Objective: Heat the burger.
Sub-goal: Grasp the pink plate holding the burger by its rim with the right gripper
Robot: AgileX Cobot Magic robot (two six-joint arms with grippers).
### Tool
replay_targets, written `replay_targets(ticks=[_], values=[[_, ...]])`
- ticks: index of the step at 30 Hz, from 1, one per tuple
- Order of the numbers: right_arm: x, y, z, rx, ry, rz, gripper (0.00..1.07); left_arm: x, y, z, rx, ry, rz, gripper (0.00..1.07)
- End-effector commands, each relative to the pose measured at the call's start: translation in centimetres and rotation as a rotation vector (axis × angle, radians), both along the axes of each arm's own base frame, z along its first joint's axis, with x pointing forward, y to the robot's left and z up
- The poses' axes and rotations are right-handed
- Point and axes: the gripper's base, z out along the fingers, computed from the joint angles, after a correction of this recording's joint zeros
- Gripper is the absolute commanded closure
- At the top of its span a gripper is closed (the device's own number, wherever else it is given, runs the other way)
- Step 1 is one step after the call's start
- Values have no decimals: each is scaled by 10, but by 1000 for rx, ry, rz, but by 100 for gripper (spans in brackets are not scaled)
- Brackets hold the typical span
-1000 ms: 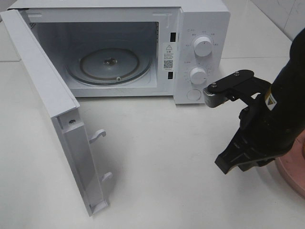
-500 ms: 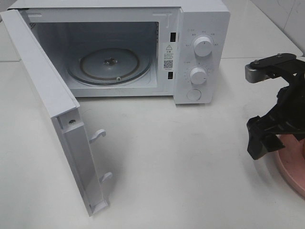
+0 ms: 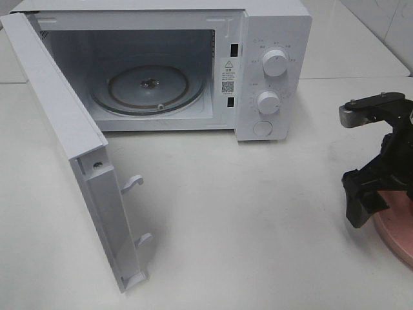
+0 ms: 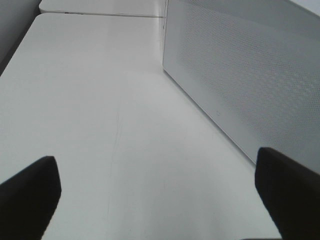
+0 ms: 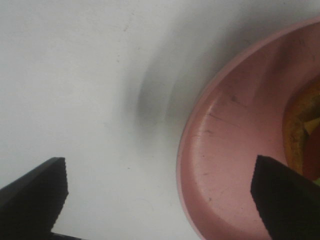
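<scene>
Right gripper (image 5: 160, 197) hangs with serrated black jaws spread wide over the rim of the smooth, round pink plate (image 5: 225, 150), gripping nothing. The burger (image 5: 301, 125) sits on that plate, well right of the microwave (image 3: 274, 26), showing just a sliver of golden-brown bun. Left gripper (image 4: 159, 192) is wide and empty too, above the matte white table (image 4: 100, 100) beside a finely perforated panel (image 4: 240, 75), while the boxy microwave's door (image 3: 61, 129) stands open on a round glass turntable (image 3: 148, 87).

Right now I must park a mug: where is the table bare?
The white tabletop is bare between the open white microwave door and the round pink plate. Crowded at the right edge: the black right arm hangs over that plate.
</scene>
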Motion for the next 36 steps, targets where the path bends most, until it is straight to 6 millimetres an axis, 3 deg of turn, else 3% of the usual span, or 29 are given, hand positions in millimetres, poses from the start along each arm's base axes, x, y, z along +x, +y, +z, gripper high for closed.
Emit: replay_targets(ticks=[1,14,18,34,36], values=[[-1,-6,-10,-53,9,-44,14,-2,0,1,0,-31,4,9],[-19,-8,-42,-26,-30,-63,18,-2,0,1,0,-31,4,9],[-19,-9,-62,-46,5,-90,19,-2,0,1,0,-31,4,9],[-12,-7,-78,-32,-9,-78,23,-2,0,1,0,-31,4,9],[-13,-7,-78,-37,2,-77,31,-2,0,1,0,-31,4,9]])
